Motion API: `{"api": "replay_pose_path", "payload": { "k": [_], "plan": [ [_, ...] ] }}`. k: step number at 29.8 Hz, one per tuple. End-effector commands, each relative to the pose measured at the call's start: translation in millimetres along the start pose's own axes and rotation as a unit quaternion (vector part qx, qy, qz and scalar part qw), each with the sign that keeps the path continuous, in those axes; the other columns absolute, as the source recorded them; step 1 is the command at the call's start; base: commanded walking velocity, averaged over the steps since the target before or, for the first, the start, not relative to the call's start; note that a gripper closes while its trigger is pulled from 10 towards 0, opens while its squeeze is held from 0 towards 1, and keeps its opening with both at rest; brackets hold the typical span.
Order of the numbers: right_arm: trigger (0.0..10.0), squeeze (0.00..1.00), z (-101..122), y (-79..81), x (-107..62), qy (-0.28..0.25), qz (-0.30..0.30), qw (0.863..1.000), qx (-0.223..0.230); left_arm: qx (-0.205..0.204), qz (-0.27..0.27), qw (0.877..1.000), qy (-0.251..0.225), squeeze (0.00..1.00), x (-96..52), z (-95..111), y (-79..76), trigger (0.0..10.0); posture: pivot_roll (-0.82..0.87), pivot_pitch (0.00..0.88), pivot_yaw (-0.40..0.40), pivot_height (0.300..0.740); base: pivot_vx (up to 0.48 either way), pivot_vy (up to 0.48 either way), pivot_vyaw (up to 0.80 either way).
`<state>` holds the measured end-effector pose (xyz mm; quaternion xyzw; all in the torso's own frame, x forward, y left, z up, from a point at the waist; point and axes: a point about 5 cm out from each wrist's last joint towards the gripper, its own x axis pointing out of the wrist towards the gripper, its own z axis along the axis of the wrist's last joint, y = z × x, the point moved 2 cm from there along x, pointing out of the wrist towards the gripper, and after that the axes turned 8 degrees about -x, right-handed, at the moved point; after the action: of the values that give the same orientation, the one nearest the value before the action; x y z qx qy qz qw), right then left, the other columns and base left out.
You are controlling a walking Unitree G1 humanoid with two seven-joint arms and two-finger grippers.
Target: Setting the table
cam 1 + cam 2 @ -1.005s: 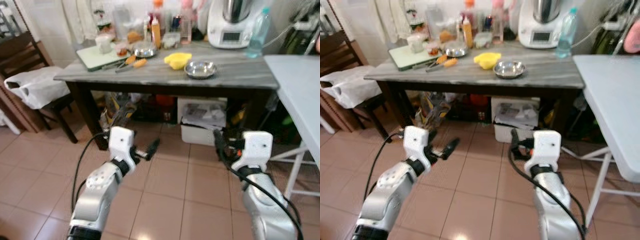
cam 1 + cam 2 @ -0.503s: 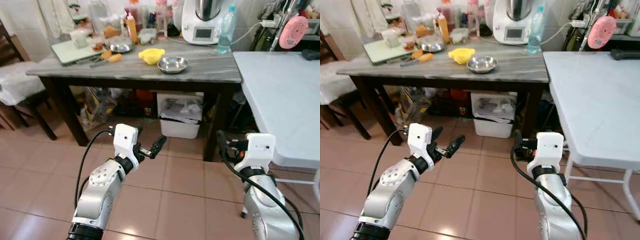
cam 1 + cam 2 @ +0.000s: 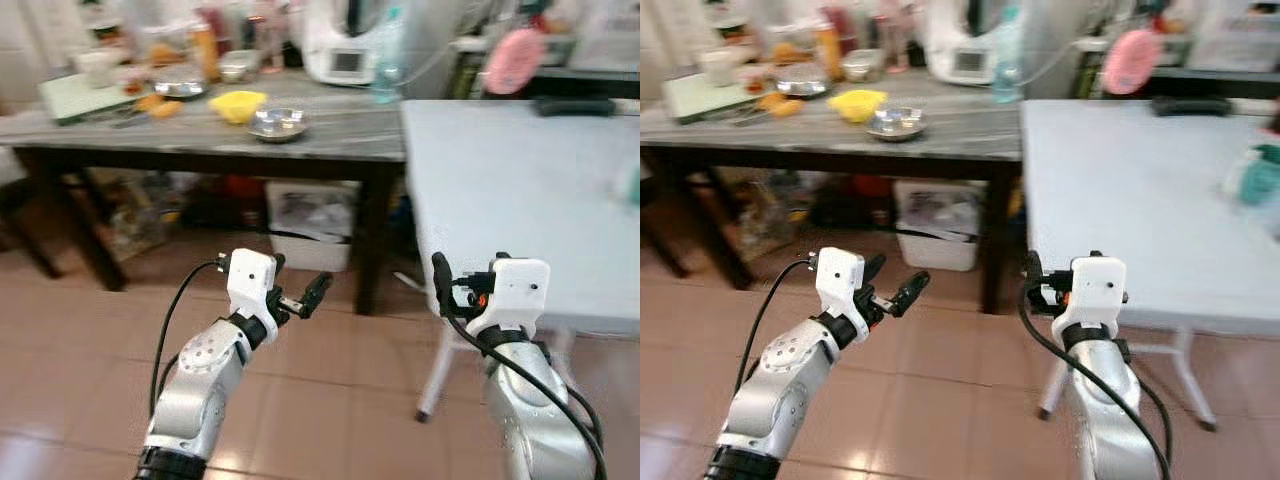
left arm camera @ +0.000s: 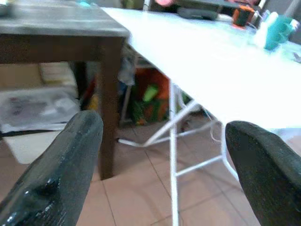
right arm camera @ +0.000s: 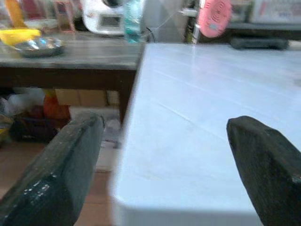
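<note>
1. Left fingers (image 4: 51, 174) and right fingers (image 5: 56, 174) are spread wide, empty, above the floor (image 3: 330, 400).
2. White surface (image 3: 1140, 190) lies at 2 o'clock.
3. Steel bowl (image 3: 278, 123) rests at 11 o'clock on the grey surface (image 3: 330, 140).

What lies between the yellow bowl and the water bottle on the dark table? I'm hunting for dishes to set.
A steel bowl sits just beside the yellow bowl; past it the dark table is bare up to the water bottle, as the right eye view shows.
</note>
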<state>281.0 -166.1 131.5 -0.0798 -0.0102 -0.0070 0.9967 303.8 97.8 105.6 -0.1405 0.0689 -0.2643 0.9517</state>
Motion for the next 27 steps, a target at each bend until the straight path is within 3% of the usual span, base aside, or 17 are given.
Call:
{"api": "replay_pose_path", "payload": {
  "k": [1, 4, 24, 27],
  "plan": [
    [10.0, 0.00, 6.2, -2.1, 1.5, -0.011, -0.004, 1.000, 0.000, 0.004, -0.010, 1.000, -0.008, 0.00, 1.9, 5.8, -2.9, 10.0, -0.11, 0.024, 0.073, 0.740, 0.000, -0.480, -0.58],
    [10.0, 0.00, 6.1, -2.2, 1.4, -0.011, -0.004, 1.000, 0.001, 0.005, -0.010, 1.000, -0.008, 0.00, 1.8, 5.6, -3.3, 10.0, -0.11, 0.025, 0.074, 0.740, 0.000, -0.480, -0.52],
    [10.0, 0.00, 7.8, -0.8, 3.2, -0.020, -0.001, 1.000, -0.007, 0.009, -0.006, 1.000, -0.013, 0.00, 4.1, 7.0, -4.3, 10.0, -0.11, 0.015, 0.077, 0.740, 0.000, -0.480, 0.00],
    [10.0, 0.00, 8.3, -0.8, 3.2, -0.020, 0.000, 1.000, -0.008, 0.014, 0.003, 1.000, -0.016, 0.00, 4.3, 7.5, -2.8, 10.0, -0.11, 0.015, 0.077, 0.740, 0.000, -0.125, 0.00]
  ]
}}
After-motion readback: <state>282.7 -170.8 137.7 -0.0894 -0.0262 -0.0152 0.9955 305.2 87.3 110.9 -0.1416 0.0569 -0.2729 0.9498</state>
